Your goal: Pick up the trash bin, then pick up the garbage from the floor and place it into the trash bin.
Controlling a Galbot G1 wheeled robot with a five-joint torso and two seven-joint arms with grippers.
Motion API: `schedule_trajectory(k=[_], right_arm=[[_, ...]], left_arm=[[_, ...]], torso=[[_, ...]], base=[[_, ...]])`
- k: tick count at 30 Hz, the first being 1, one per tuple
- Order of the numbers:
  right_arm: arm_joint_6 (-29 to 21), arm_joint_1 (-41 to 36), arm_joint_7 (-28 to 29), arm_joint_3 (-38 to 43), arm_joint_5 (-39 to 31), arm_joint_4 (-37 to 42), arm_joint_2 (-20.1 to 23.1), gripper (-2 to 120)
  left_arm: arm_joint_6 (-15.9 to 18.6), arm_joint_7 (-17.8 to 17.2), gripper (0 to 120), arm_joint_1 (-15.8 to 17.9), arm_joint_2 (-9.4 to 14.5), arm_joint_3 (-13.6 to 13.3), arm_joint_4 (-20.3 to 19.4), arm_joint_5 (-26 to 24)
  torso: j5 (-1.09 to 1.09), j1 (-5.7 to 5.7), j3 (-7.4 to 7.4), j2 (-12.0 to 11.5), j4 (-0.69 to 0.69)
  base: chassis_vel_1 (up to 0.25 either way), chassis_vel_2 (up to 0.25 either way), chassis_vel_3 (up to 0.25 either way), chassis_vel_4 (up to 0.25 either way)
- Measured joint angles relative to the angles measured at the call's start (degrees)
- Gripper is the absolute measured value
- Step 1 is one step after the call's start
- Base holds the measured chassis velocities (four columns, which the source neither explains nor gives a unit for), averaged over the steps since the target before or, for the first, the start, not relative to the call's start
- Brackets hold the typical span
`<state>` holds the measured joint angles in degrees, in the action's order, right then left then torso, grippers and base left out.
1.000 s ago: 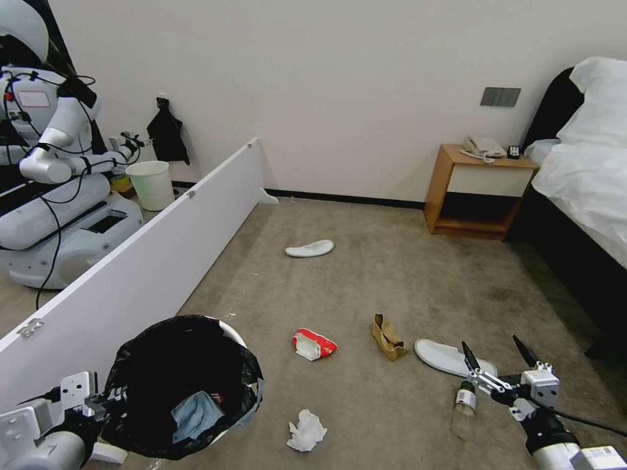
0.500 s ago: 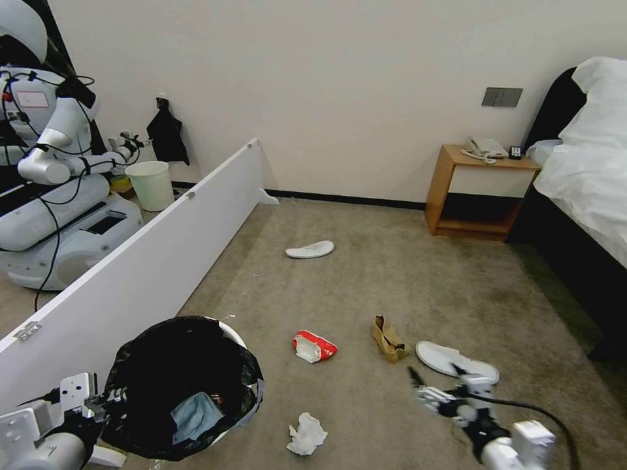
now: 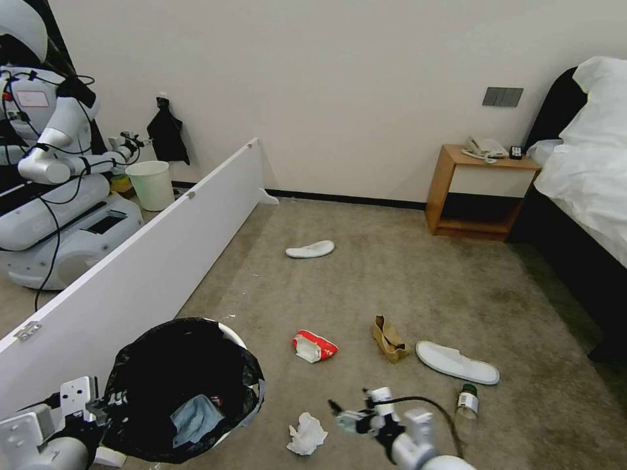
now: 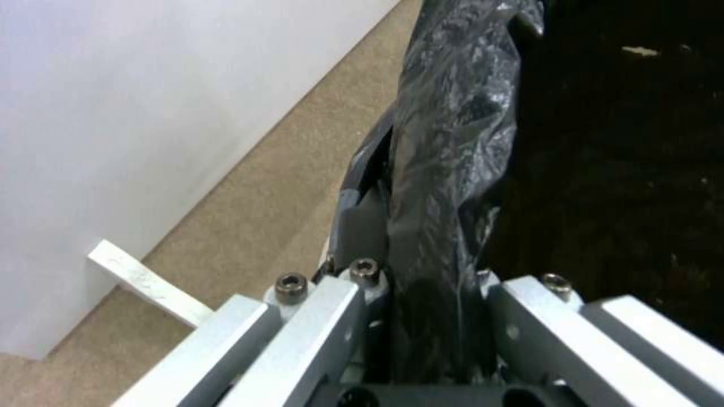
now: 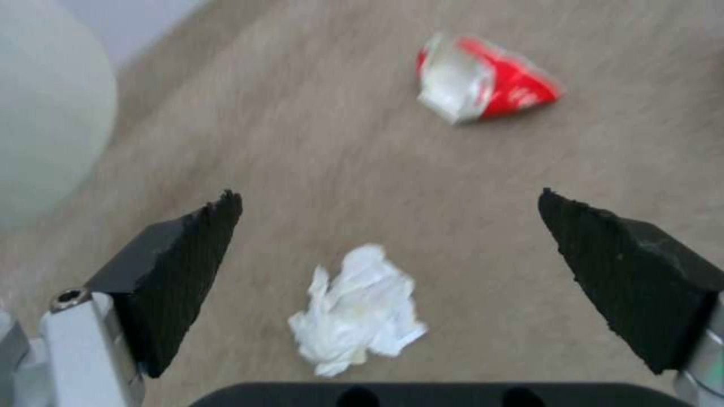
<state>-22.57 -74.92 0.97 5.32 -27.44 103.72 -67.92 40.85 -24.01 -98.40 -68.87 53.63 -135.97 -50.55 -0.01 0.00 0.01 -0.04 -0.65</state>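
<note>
Black crinkled liner folds over the rim of the trash bin (image 3: 186, 385), the landmark for these notes. Bin sits beside the long white panel (image 3: 150, 261), with a light-blue scrap visible inside. Left tool (image 4: 434, 316) pinches the bin's lined rim, fingers pressed on either side of the plastic.

Crumpled white tissue (image 3: 305, 432) lies on the carpet just beside the bin, on the side away from the panel. Right tool (image 3: 349, 418) hangs near the tissue on its far side from the bin; the right wrist view shows its dark fingers (image 5: 181, 265) spread wide, the tissue (image 5: 354, 311) on the floor between them, untouched.

Red-white wrapper (image 3: 313, 344) lies a little beyond the bin. Brown paper bag (image 3: 389, 338), one white slipper (image 3: 457, 362) and clear bottle (image 3: 465, 408) lie farther out past the wrapper. Second slipper (image 3: 309, 249) is well apart, toward the wall.
</note>
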Motion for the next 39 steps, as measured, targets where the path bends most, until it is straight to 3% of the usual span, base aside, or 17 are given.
schedule_trajectory(k=[7,22,39], right_arm=[[-3.81,6.57,3.97,-8.15,1.32,-6.95,-2.87,100],[-9.86,9.88,8.96,-12.32,2.74,-15.33,-6.19,100],[-10.09,12.58,9.24,-13.08,2.29,-19.84,-7.88,100]], left_arm=[[0.04,-0.01,3,-0.70,-0.37,0.39,-0.90,0.12],[0.08,-0.06,3,-1.00,-0.29,0.23,-1.62,0.37],[0.07,-0.05,3,-1.22,-0.25,0.55,-1.97,0.21]], torso=[[0.00,0.00,0.00,0.00,0.01],[0.00,0.00,0.00,0.00,0.01],[0.00,0.00,0.00,0.01,0.01]], base=[[0.000,0.000,0.000,0.000],[0.000,0.000,0.000,0.000],[0.000,0.000,0.000,0.000]])
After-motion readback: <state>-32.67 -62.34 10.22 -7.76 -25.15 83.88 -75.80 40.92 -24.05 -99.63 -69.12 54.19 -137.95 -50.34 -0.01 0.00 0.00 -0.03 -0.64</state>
